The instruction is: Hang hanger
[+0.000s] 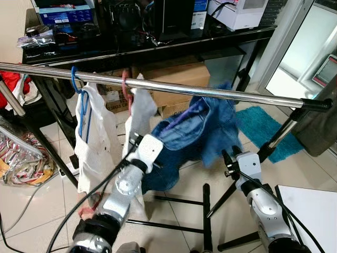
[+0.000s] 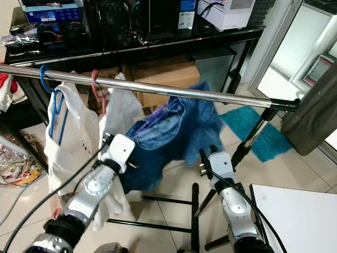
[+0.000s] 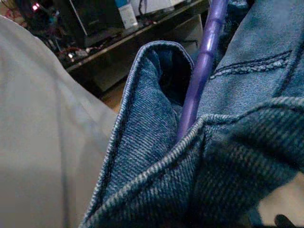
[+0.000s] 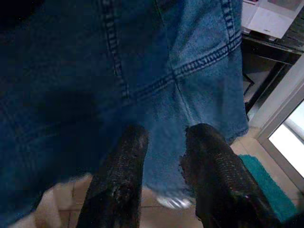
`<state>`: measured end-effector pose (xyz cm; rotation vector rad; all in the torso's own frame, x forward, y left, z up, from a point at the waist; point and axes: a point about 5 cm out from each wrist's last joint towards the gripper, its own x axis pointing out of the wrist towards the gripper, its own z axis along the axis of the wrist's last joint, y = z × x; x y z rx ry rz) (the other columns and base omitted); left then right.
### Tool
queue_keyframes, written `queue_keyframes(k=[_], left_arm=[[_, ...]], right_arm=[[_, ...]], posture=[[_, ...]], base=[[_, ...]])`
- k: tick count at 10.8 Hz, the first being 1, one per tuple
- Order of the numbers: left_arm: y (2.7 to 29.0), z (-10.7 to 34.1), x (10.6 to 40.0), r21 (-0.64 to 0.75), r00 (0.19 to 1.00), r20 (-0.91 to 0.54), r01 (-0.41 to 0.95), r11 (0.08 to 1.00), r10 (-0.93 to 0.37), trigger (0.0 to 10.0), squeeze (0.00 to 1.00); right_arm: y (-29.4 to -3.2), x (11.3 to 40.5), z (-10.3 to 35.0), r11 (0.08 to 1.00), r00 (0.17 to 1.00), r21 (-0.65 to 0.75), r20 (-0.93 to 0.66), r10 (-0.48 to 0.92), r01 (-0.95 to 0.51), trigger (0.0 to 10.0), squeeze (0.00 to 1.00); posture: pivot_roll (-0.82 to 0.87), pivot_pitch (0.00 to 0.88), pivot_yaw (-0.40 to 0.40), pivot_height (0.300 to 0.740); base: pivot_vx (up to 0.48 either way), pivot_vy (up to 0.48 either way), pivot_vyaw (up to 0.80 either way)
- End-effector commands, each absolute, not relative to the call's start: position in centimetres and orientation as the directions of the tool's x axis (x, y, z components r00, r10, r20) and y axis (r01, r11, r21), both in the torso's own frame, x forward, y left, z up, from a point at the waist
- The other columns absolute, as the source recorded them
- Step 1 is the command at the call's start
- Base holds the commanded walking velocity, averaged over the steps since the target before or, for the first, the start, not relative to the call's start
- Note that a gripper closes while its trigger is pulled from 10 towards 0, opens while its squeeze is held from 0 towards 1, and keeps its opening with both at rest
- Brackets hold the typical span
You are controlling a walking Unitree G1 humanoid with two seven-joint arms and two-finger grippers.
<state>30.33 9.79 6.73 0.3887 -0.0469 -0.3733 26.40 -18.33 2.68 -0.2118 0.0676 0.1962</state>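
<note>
- Left gripper reached up under the rail, buried in the denim garment; fingers hidden by cloth, so grip could not be told.
- Right gripper hovered just below the denim hem, fingers slightly parted, pinching nothing.
- Purple hanger ran inside the garment's folded waistband, below the chrome rail toward its right half; hook not made out.
- Judged as the step in hand: lifting the hanger so its hook clears the rail's top, then lowering onto it. Better done with the hook kept square to the rail and the denim kept from bunching over it.
- Bare rail lay open between the garment and the black end cap; good room there.
- White garments on a blue hanger and a pink hanger crowded the left stretch; best avoided.
- Stand legs crossed the floor between the arms; desk edge close behind the rail.
</note>
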Motion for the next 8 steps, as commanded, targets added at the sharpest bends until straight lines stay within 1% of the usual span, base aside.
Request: queue_keyframes(k=[1, 2, 3, 4, 5, 6, 8], left_arm=[[9.0, 8.2, 30.8, 0.372, 0.914, 0.048, 0.358, 0.856, -0.403, 10.0, 0.0], [8.1, 7.6, 30.3, 0.357, 0.89, 0.024, 0.417, 0.836, -0.455, 10.0, 0.0], [7.1, 8.5, 29.9, 0.352, 0.87, 0.063, 0.439, 0.827, -0.489, 10.0, 0.0], [6.8, 9.8, 30.0, 0.36, 0.862, 0.118, 0.425, 0.83, -0.493, 10.0, 0.0], [6.7, 11.7, 30.1, 0.322, 0.864, 0.19, 0.393, 0.861, -0.466, 10.0, 0.0], [7.1, 12.3, 30.2, 0.268, 0.879, 0.203, 0.373, 0.888, -0.431, 10.0, 0.0], [7.8, 11.1, 30.1, 0.23, 0.904, 0.149, 0.361, 0.903, -0.4, 10.0, 0.0]], right_arm=[[-19.0, 26.5, 3.0, 0.959, 0.983, -0.219, -0.082, 0.166, -0.18, 10.0, 0.0], [-19.1, 26.6, 3.1, 0.958, 0.983, -0.225, -0.08, 0.165, -0.179, 10.0, 0.0], [-19.4, 26.9, 3.4, 0.957, 0.984, -0.232, -0.076, 0.163, -0.176, 10.0, 0.0], [-19.7, 26.9, 3.4, 0.956, 0.984, -0.236, -0.075, 0.16, -0.174, 10.0, 0.0], [-20.0, 26.9, 3.5, 0.956, 0.985, -0.239, -0.076, 0.157, -0.171, 10.0, 0.0], [-20.2, 26.8, 3.5, 0.954, 0.985, -0.245, -0.08, 0.156, -0.171, 10.0, 0.0], [-20.1, 26.9, 3.5, 0.951, 0.982, -0.249, -0.085, 0.167, -0.183, 10.0, 0.0]], posture=[[0.19, 0.0, -0.032, 0.74], [0.19, 0.0, -0.032, 0.74], [0.19, 0.0, -0.034, 0.74], [0.18, 0.0, -0.034, 0.74], [0.18, 0.0, -0.034, 0.74], [0.19, 0.0, -0.039, 0.74], [0.2, 0.0, -0.047, 0.74]], base=[[0.0, 0.0, 0.0], [0.0, 0.0, 0.0], [0.0, 0.0, 0.0], [0.0, 0.0, 0.0], [0.0, 0.0, 0.0], [0.0, 0.0, 0.0], [0.0, 0.0, 0.0]])
